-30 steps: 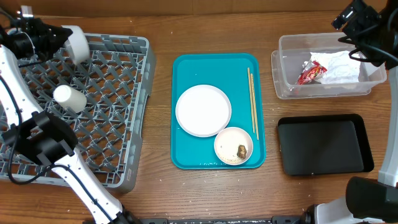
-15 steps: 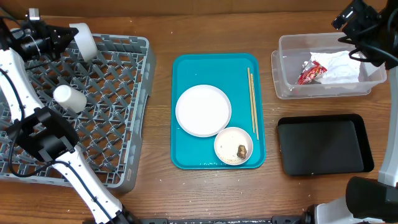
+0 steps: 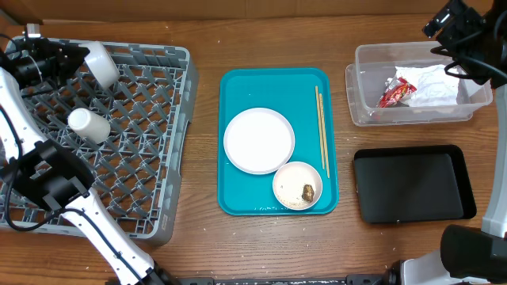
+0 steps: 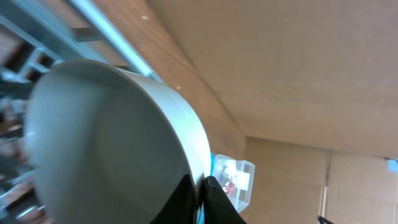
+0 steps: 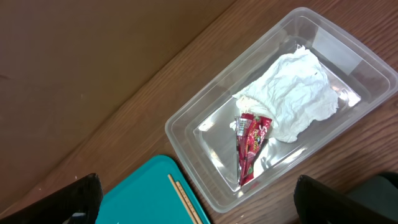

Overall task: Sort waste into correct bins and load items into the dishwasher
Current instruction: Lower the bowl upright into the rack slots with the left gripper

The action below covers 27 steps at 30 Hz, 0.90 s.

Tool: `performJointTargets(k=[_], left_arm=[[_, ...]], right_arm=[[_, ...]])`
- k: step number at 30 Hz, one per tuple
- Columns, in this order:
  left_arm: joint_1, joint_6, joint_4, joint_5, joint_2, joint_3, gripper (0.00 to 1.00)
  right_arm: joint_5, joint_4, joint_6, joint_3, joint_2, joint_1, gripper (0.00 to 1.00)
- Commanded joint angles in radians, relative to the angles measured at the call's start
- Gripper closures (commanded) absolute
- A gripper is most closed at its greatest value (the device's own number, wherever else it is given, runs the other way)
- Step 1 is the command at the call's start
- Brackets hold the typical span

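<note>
My left gripper is shut on the rim of a small white bowl, tilted on its side over the far left corner of the grey dishwasher rack. The left wrist view shows both fingers pinching that rim. A white cup lies in the rack. My right gripper hangs open above the clear tub, which holds the red wrapper and white napkin. On the teal tray are a white plate, a bowl with a brown lump, and chopsticks.
The black tray lies at the front right, below the tub, with nothing in it. Bare wooden table runs between rack, teal tray and bins. The left arm's elbow is over the rack's front left part.
The left gripper and its bowl have shifted a little over the rack's far left corner; the bowl now sits slightly lower and more tilted. The right arm has not moved.
</note>
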Motion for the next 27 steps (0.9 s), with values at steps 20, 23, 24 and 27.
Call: performJointTargets(k=[20, 23, 24, 27], left_arm=[[0.221, 0.072, -0.15, -0.26, -0.003, 0.106, 0.76], [0.194, 0.158, -0.225, -0.229, -0.003, 0.161, 0.96], [0.176, 0.192, -0.254, -0.24, -0.003, 0.173, 0.96], [0.105, 0.209, -0.307, -0.3, -0.003, 0.177, 0.96]], right_arm=[[0.003, 0.004, 0.0, 0.01, -0.001, 0.001, 0.0], [0.003, 0.004, 0.0, 0.01, -0.001, 0.001, 0.0], [0.003, 0.004, 0.0, 0.01, -0.001, 0.001, 0.0], [0.003, 0.004, 0.0, 0.01, -0.001, 0.001, 0.0]])
